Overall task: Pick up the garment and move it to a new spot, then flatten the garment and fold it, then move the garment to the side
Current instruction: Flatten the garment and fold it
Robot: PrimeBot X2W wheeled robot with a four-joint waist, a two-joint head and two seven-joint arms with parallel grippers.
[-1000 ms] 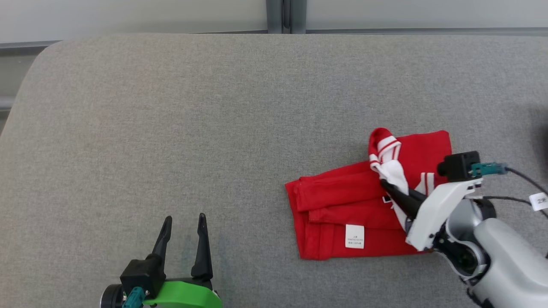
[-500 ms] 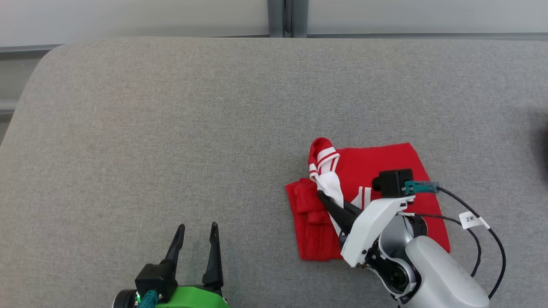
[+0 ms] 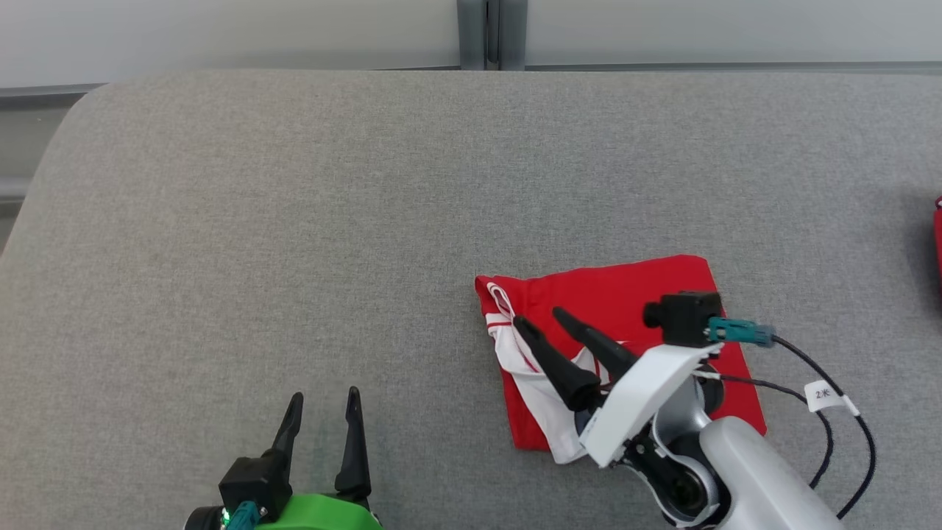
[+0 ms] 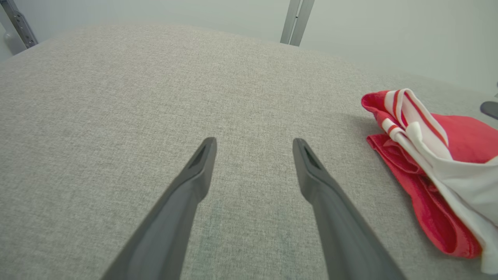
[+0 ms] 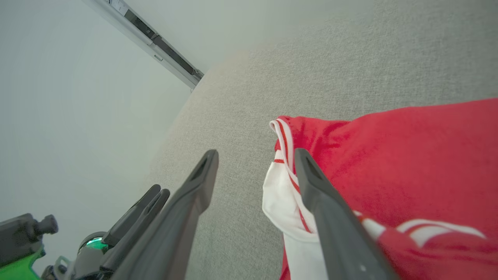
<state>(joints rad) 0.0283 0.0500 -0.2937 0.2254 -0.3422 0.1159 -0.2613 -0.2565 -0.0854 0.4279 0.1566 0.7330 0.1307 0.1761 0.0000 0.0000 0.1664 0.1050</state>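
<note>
The garment (image 3: 647,291) is a red shirt with a white, red-striped sleeve, lying folded on the grey padded table (image 3: 294,221) right of centre. It also lies at the right of the left wrist view (image 4: 459,136) and fills the right of the right wrist view (image 5: 408,155). My right gripper (image 3: 541,318) hovers open over the garment's left edge, with nothing between its fingers; the white sleeve lies under them. Near the table's front edge, my left gripper (image 3: 324,397) stands open and empty, well left of the garment.
A sliver of another red thing (image 3: 938,235) shows at the right edge of the head view. Beyond the table's far edge stands a pale wall with a grey post (image 3: 486,33). The table's rounded far left corner (image 3: 81,96) is in view.
My right gripper carried the white sleeve leftward over the red shirt, then opened and let it drop onto the left edge. The left gripper stayed open in place.
</note>
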